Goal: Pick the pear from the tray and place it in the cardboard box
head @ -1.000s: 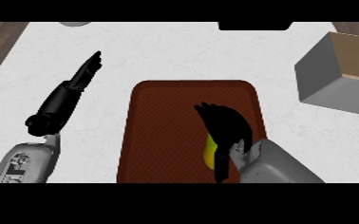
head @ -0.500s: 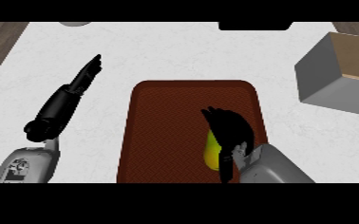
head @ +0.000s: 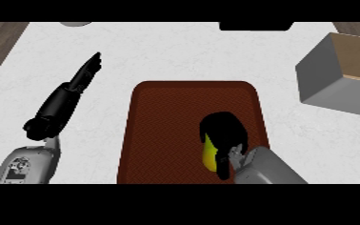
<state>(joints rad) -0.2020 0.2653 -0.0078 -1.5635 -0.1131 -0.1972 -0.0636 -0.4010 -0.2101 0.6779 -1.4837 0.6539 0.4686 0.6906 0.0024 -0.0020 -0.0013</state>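
Here we are over the white counter [head: 175, 52], looking steeply down, and the action is all on the dark reddish-brown tray [head: 165, 124] sitting in the middle. Our right hand [head: 224, 132] is down over the tray's lower right part, fingers curled over the top of the pear [head: 209, 156], and we can see only a yellow-green sliver of the fruit showing at the hand's left side. The hand covers most of the pear, so we cannot tell whether the fruit rests on the tray or is just clear of it. The grey right forearm [head: 271, 169] comes in from the lower edge behind the hand.

Over on the other side, our left hand [head: 85, 71] lies out over the bare counter, well left of the tray, fingers straight and together, pointing up and away towards the far edge, holding nothing. Its black wrist and grey forearm [head: 28, 164] run back to the lower left corner.

The cardboard box [head: 330, 74] stands at the right edge of the view, apart from the tray, grey on its near walls with a brown inner face showing at the top. The pear is nowhere near it; it is on the tray's side of things, under our right hand.
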